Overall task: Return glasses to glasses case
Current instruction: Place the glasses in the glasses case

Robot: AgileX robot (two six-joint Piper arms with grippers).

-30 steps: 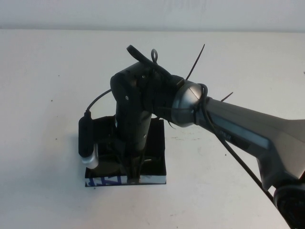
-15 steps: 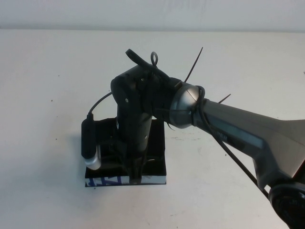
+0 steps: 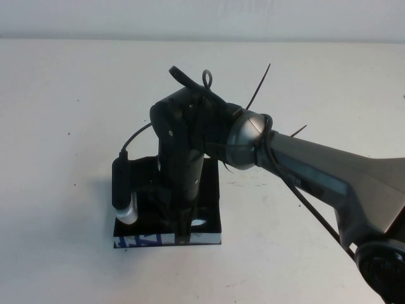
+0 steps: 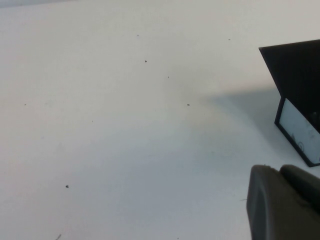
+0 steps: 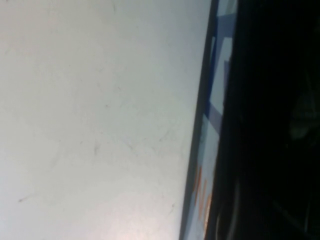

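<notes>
While the rectangular black glasses case point(image 3: 166, 218) sat on the white table point(image 3: 69, 95) with its long axis running left-right and its white printed front edge facing the robot, the right gripper point(image 3: 181, 235) was plunged straight down into it, so I honestly couldn't tell how its fingers stood or where the glasses were. The blue and orange print on that edge point(image 5: 212, 115) was too blurry to read. The left gripper point(image 4: 282, 202) hung high over bare table beside the case's raised lid point(image 4: 297, 70); couldn't tell its state either.
</notes>
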